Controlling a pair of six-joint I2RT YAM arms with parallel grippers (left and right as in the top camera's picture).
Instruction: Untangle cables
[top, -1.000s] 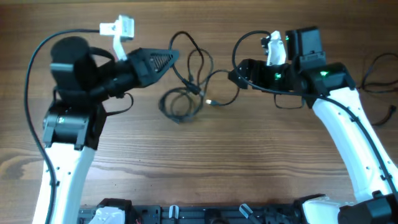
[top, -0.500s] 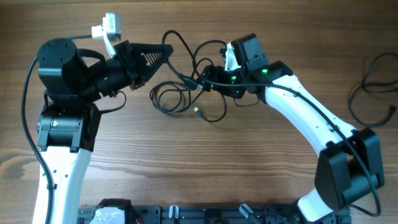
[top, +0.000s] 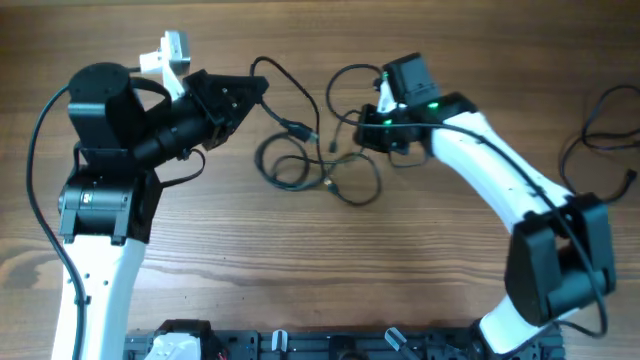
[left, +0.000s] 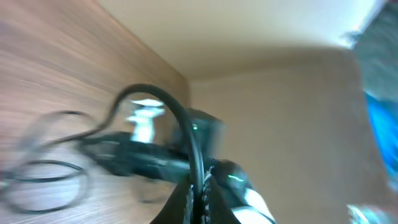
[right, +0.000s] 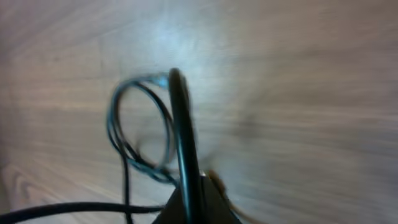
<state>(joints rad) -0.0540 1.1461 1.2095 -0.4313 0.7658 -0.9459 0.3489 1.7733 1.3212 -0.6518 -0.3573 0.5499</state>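
The left gripper (left: 198, 194) is closed tight, with one black strand pinched between its tips. From there the strand rises and bends over toward the blurred loops on the table (top: 320, 270). The right gripper (right: 189, 198) is also clamped on a strand, which runs straight up from its tips to a round loop lying on the wood.

From overhead, the left gripper (top: 256, 90) points right and slightly away from the robot. Its strand arches away over the far side, then comes down to a small plug (top: 300, 128). The right gripper (top: 360, 127) points left, and its strand makes a short bend down to a plug.

The cables (top: 318, 168) lie between the two sets of jaws, a little to the robot's side of the line joining them. A tight coil (top: 284, 165) sits toward the left and a looser loop trails toward the right, so the long axis of the bundle runs roughly left to right, nearly along that same line. The right gripper is the nearer of the two, almost over the loose end. The left gripper stands farther off, up and to the left of the coil.

I judge that drawing the held strands apart along that left-right axis would tighten or free the crossing near the plug, though the frames are too small to show which. Another thin cord (top: 590, 125) lies well apart at the right edge, touched by neither arm.
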